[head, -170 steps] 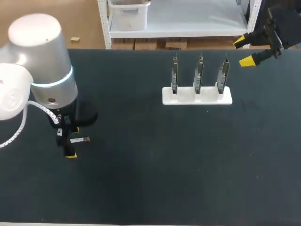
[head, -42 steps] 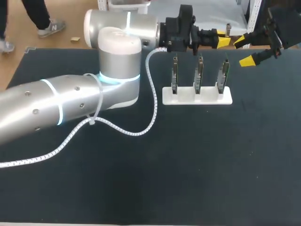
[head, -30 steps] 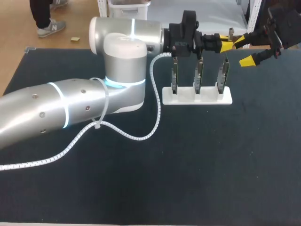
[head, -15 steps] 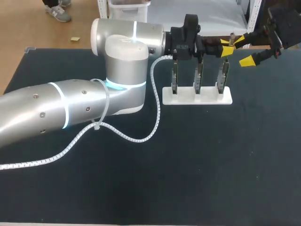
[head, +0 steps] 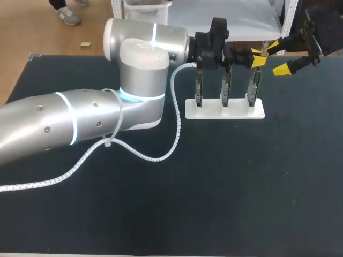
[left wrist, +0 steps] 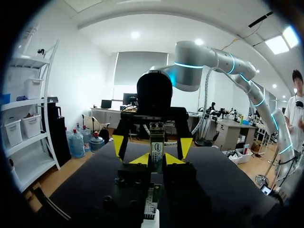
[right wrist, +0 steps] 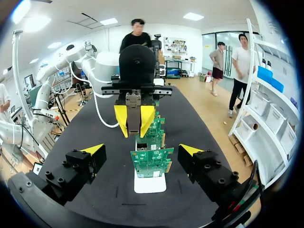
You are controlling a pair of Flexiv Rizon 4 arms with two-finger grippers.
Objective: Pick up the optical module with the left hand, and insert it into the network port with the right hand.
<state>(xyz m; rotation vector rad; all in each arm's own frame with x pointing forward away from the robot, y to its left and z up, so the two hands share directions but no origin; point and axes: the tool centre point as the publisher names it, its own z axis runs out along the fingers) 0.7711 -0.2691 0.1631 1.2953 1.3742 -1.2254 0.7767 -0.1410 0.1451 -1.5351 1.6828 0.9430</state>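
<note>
My left arm reaches across the table to the far right. Its gripper is shut on the small silver optical module, held in the air above the right-hand circuit board. My right gripper stands open just beyond it, facing it, fingers spread wide. In the right wrist view the left gripper with the module hangs ahead of my open right gripper, above the row of green boards. In the left wrist view the module sits between the left gripper's yellow tips.
A white stand at the back right holds three upright circuit boards in a row. The left arm's white coiled cable lies on the dark mat left of the stand.
Since the oldest frame the left arm has swung from the table's left side to the far right with the module. In the last second its gripper has barely moved.
</note>
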